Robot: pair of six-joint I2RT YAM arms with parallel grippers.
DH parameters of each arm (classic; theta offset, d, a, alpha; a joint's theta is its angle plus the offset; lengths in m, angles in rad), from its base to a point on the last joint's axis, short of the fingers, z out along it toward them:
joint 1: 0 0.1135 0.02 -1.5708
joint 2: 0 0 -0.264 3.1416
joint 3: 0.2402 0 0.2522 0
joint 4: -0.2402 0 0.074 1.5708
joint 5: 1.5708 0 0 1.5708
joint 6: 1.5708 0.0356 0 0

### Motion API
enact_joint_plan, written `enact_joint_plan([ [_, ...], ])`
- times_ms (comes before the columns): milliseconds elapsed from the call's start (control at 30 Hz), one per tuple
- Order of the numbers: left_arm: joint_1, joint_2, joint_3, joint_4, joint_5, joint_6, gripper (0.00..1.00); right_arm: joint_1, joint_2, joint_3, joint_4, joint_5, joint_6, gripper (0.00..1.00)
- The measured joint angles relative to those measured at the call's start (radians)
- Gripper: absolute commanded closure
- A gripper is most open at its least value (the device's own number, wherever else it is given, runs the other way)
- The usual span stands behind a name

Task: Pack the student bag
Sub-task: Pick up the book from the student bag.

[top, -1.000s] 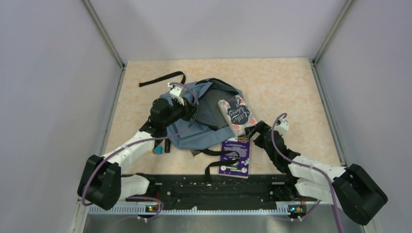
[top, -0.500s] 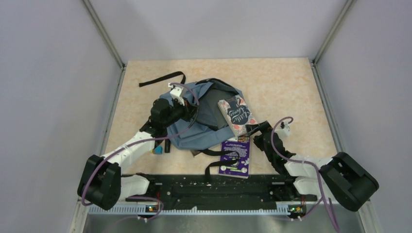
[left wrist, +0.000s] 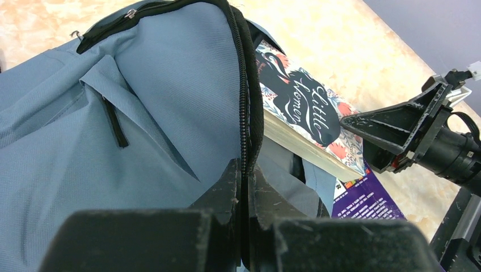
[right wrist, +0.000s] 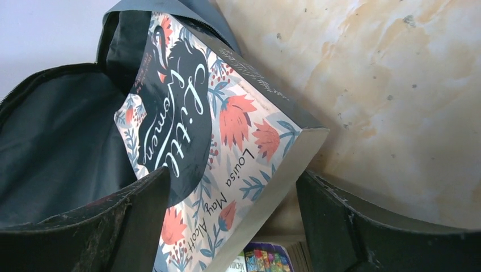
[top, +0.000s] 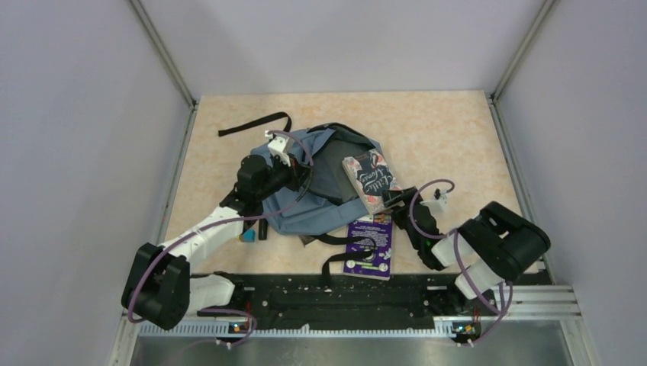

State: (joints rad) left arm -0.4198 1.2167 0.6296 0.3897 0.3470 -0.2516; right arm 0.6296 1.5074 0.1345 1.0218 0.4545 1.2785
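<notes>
The blue-grey student bag (top: 305, 202) lies open on the table, its dark lining (right wrist: 57, 136) showing. A floral "Little Women" book (top: 371, 181) lies slanted with its far end in the bag's mouth. My left gripper (top: 294, 174) is shut on the bag's zippered rim (left wrist: 245, 113) and holds it up; in the left wrist view the gripper (left wrist: 245, 170) pinches the zip. My right gripper (top: 398, 200) is open, its jaws on either side of the book's near corner (right wrist: 232, 178), with no grip that I can see.
A purple book (top: 369, 248) lies flat near the front edge, under a black strap (top: 347, 242). Another black strap (top: 255, 123) trails at the back left. A black marker (top: 262, 229) and a small teal item (top: 247, 237) lie left of the bag.
The right arm has folded in and its elbow has swung left, bringing the open gripper slightly closer around the book's corner. The left arm, bag and books have not moved.
</notes>
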Motion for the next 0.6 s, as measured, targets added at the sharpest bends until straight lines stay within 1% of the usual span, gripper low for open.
enact_joint_plan([
  [67, -0.001, 0.000, 0.000, 0.000, 0.000, 0.002, 1.00, 0.000, 0.048, 0.005, 0.058, -0.001, -0.004, 0.22],
  [133, -0.001, 0.000, 0.000, -0.001, 0.000, 0.006, 1.00, 0.000, 0.085, 0.006, 0.110, 0.001, -0.015, 0.27],
  [300, -0.002, 0.000, 0.000, -0.001, 0.000, 0.011, 1.00, -0.006, 0.126, 0.011, 0.166, 0.016, -0.076, 0.51],
  [433, -0.006, -0.002, 0.000, -0.003, 0.000, 0.012, 1.00, -0.039, 0.131, 0.013, 0.223, 0.018, -0.138, 0.79],
  [533, -0.009, -0.013, 0.000, -0.011, 0.000, 0.011, 1.00, -0.073, 0.129, 0.018, 0.291, -0.005, -0.186, 0.97],
  [567, -0.010, -0.018, 0.000, -0.014, 0.000, 0.011, 1.00, -0.086, 0.124, 0.024, 0.299, -0.023, -0.207, 1.00],
  [600, -0.012, -0.026, 0.001, -0.019, 0.000, 0.011, 1.00, -0.100, 0.117, 0.028, 0.300, -0.042, -0.226, 1.00],
])
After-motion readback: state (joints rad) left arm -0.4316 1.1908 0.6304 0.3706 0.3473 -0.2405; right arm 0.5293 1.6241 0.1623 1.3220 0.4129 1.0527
